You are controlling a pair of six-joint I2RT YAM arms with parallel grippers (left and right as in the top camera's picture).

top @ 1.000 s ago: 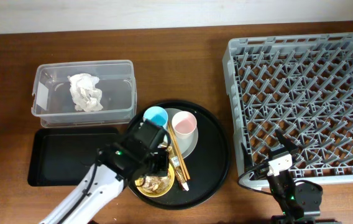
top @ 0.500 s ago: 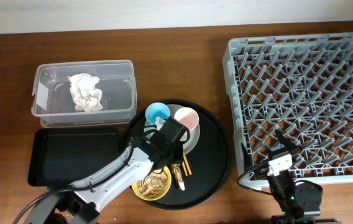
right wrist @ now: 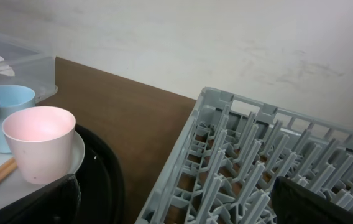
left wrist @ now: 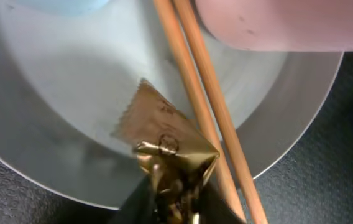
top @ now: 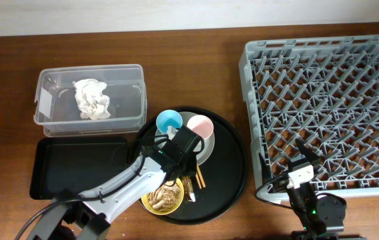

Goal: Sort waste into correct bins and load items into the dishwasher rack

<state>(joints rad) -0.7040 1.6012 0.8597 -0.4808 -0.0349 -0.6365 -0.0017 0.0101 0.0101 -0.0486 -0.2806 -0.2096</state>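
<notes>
- The dishwasher rack (top: 323, 100) is standing empty, far to the right of the left tool (left wrist: 176, 202) and just ahead of the right tool (right wrist: 175, 205). Nothing is sitting among its pegs, so I judge the loading half as not yet begun.
- The round black tray (top: 233, 170) is lying under the left tool, its raised rim ringing everything that tool is working among. Open bench (top: 196, 60) is stretching ahead of it and across to the rack.
- The clear tub (top: 126, 100), ahead and left of the left tool, is holding the tissue (top: 91, 99), so one piece of waste is looking sorted. The shallow black tray (top: 69, 167) to that tool's left is holding nothing.
- The plate (left wrist: 52, 124) is lying directly beneath the left tool, with the blue cup (top: 168, 121) and pink cup (top: 199, 127) standing just ahead.
- The yellow bowl (top: 169, 212), just behind the left tool, is holding the food scraps (top: 165, 195), unsorted.
- The chopsticks (left wrist: 207, 106) are running close along the left tool's right side, crowding any lift.
- The wrapper (left wrist: 164, 134) is sitting pinched in the left tool's narrow jaws, its flat corner resting on the plate and touching the chopsticks. The right tool is hanging wide and holding nothing.
</notes>
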